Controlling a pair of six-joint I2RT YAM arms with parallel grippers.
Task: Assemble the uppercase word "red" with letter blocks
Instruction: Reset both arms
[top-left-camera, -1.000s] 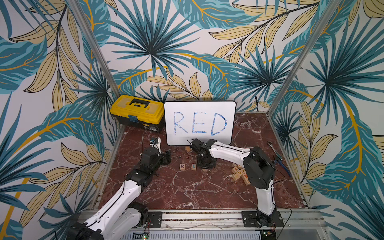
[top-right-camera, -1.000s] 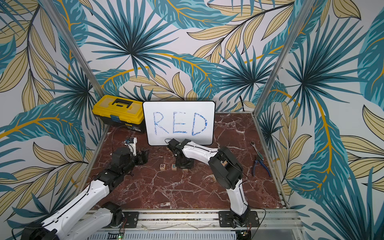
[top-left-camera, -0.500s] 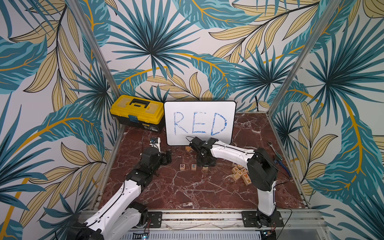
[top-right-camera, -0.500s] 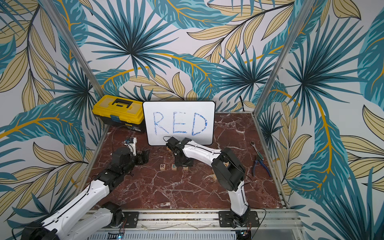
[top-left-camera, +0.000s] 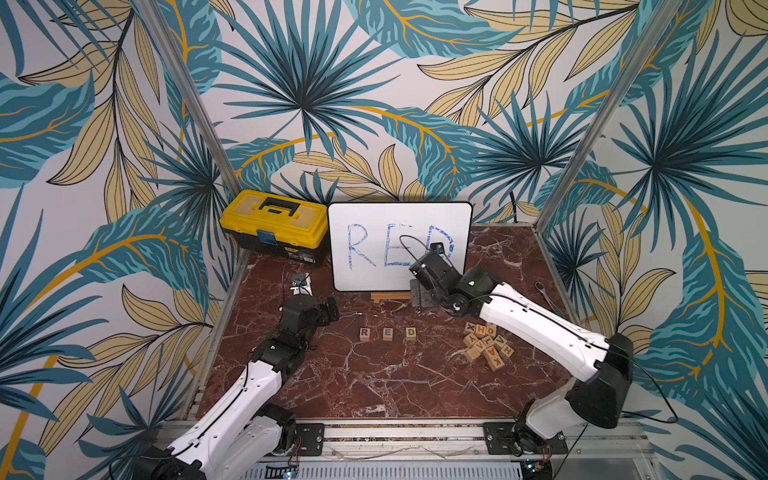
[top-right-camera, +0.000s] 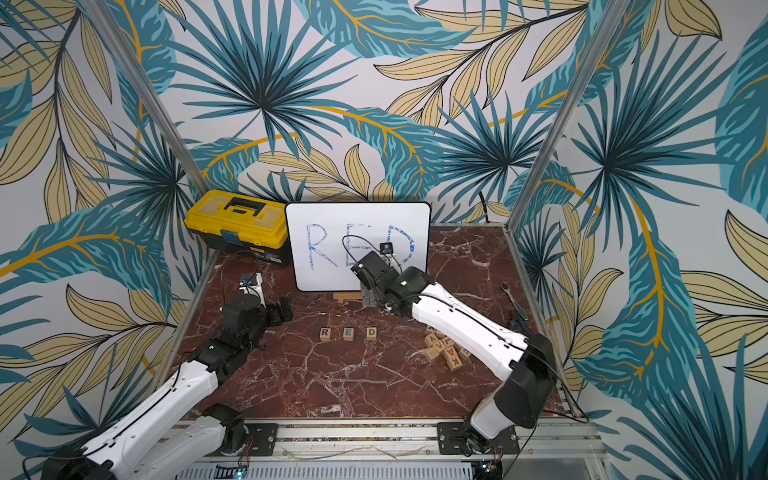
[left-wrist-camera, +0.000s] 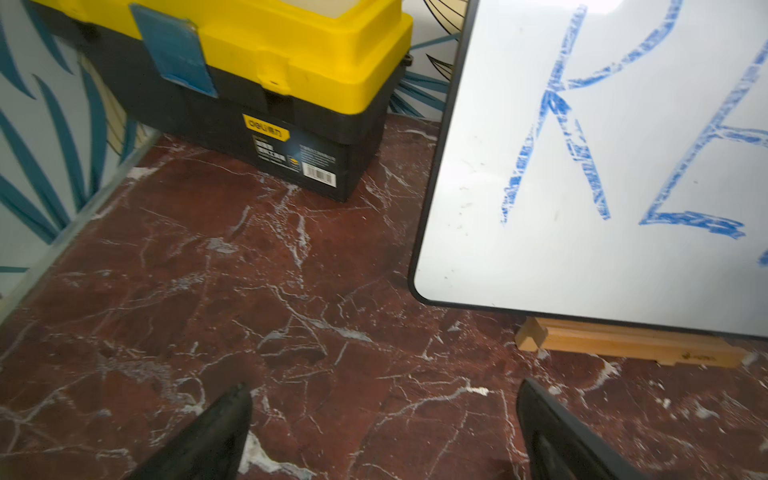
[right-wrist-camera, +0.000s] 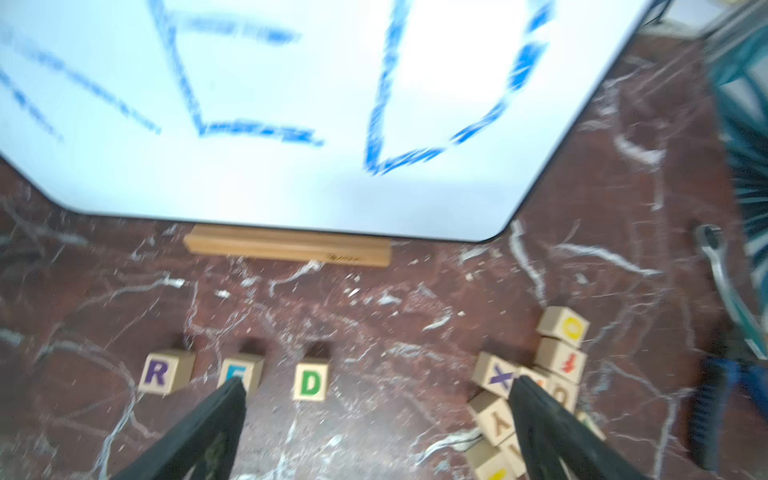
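The R block (top-left-camera: 365, 333), E block (top-left-camera: 387, 333) and D block (top-left-camera: 411, 332) stand in a straight row near the middle of the tabletop (top-left-camera: 374, 386). Small gaps separate them, and their letters face up and read RED. At 12 o'clock from the row a whiteboard (top-left-camera: 390, 245) with RED handwritten in blue leans on a wooden stand (top-left-camera: 390, 297). A yellow toolbox (top-left-camera: 274, 226) sits at about 11 o'clock. A loose pile of other letter cubes (top-left-camera: 488, 345) lies at 3 o'clock from the D block, apart from it. A wrench (top-left-camera: 544, 291) lies toward 2 o'clock, by the tabletop's edge.

The left end effector (left-wrist-camera: 382, 390) is at roughly 10 o'clock from the R block. Its fingers are spread wide over bare marble and hold nothing. The right end effector (right-wrist-camera: 376, 382) is at about 1 o'clock from the D block, close to the whiteboard's lower edge. Its fingers are also spread wide and empty. In the blurred right wrist view one fingertip overlaps the E block.
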